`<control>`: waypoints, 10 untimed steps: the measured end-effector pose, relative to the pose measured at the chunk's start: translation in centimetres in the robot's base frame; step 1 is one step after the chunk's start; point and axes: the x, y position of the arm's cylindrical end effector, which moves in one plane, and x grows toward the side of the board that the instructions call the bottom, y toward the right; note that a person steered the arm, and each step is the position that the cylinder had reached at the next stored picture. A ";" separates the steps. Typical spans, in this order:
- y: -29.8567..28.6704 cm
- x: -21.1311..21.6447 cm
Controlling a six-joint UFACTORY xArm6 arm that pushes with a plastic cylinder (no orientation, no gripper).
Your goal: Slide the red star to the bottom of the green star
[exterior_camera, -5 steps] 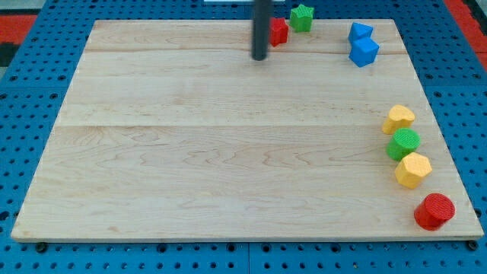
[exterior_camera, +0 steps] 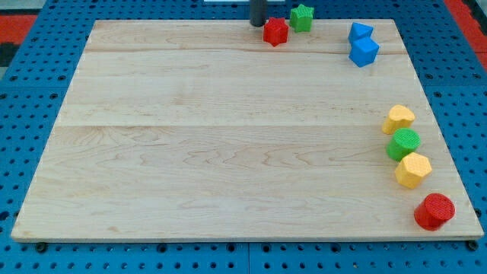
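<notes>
The red star (exterior_camera: 275, 31) lies near the board's top edge, down and to the left of the green star (exterior_camera: 302, 17), and the two are touching or nearly so. My tip (exterior_camera: 259, 23) is at the board's top edge, just left of the red star and a little above it. The rod runs up out of the view.
Two blue blocks (exterior_camera: 362, 43) sit at the top right. Along the right edge stand a yellow block (exterior_camera: 399, 119), a green round block (exterior_camera: 403, 143), a yellow hexagon (exterior_camera: 413, 170) and a red cylinder (exterior_camera: 434, 211). The wooden board (exterior_camera: 228, 144) lies on a blue pegboard.
My tip has moved up the view, from beside the red star's lower left to the board's top edge. The red star now shows fully. The blocks have not moved.
</notes>
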 end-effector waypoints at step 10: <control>-0.7 6.0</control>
